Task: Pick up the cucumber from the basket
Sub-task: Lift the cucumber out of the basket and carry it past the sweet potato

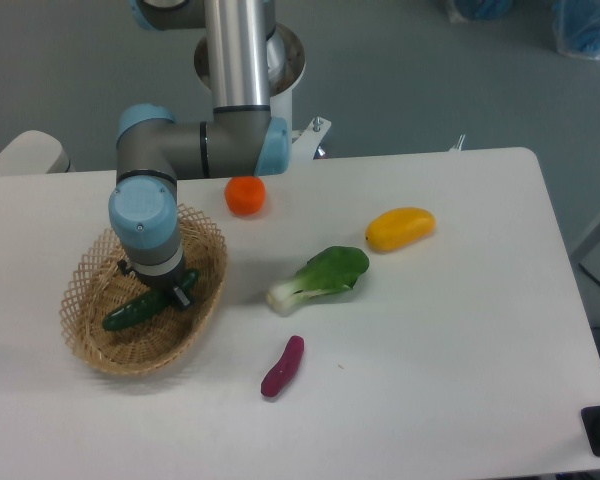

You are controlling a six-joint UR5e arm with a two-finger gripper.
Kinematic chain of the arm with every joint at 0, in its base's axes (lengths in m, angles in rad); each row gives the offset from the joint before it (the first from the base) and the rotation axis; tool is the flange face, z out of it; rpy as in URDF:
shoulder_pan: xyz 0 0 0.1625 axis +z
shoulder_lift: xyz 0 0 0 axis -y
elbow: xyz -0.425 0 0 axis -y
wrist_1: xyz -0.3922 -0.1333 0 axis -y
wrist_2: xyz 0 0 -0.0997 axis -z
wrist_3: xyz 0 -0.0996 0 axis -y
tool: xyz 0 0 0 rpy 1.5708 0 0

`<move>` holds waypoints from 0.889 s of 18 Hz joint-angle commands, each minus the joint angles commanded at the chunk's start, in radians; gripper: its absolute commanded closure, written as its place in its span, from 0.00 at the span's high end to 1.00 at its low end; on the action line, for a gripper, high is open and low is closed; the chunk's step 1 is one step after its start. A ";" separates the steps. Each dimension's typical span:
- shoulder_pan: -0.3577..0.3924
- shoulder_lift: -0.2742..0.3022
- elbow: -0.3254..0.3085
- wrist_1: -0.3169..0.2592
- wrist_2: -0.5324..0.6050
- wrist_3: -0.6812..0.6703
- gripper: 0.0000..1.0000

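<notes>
The dark green cucumber [130,312] lies slanted in the tan wicker basket [90,345] at the table's left, its left end low and its right end under the arm's wrist. My gripper [161,293] points down into the basket from directly above the cucumber's right half. One dark finger [185,291] shows on the cucumber's right side. The other finger is mostly hidden under the blue and grey wrist. The jaws look closed against the cucumber, which still rests in the basket.
An orange round fruit [245,195] sits just behind the basket, under the arm's elbow. A leafy bok choy [320,277], a purple sweet potato [282,366] and a yellow mango [400,228] lie to the right on the white table [460,350].
</notes>
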 joint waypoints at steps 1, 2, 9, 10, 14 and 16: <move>0.012 0.002 0.003 0.000 -0.005 0.000 0.09; 0.023 0.005 0.012 0.000 -0.006 0.000 0.09; 0.101 0.011 0.118 -0.066 -0.034 0.015 0.10; 0.118 0.009 0.139 -0.080 -0.034 0.018 0.10; 0.189 -0.014 0.219 -0.106 -0.034 0.083 0.10; 0.218 -0.034 0.241 -0.109 -0.029 0.115 0.11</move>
